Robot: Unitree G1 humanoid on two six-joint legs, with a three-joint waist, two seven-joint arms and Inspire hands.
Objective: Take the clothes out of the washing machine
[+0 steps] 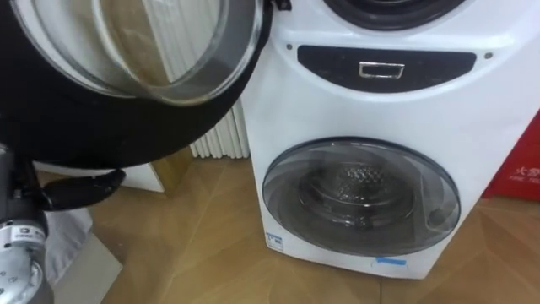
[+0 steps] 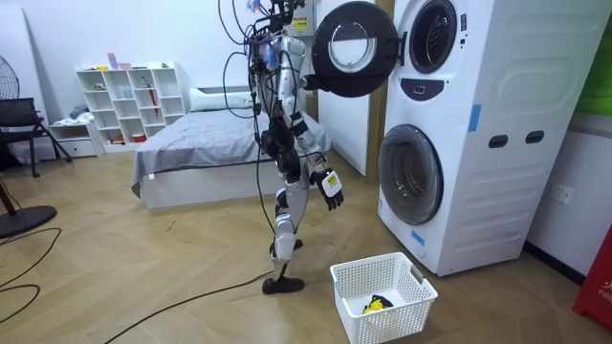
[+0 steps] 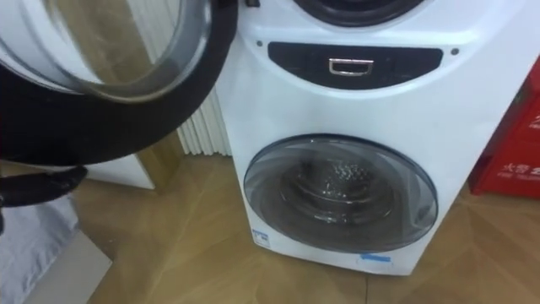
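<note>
Upper washing machine door (image 2: 351, 48) swung open above the hand (image 2: 332, 187), which hangs low with fingers relaxed, holding nothing. Basket (image 2: 384, 296) below it holds something yellow (image 2: 376, 304). Clothes in drum: cannot tell. Reaching or done, either fits.
</note>
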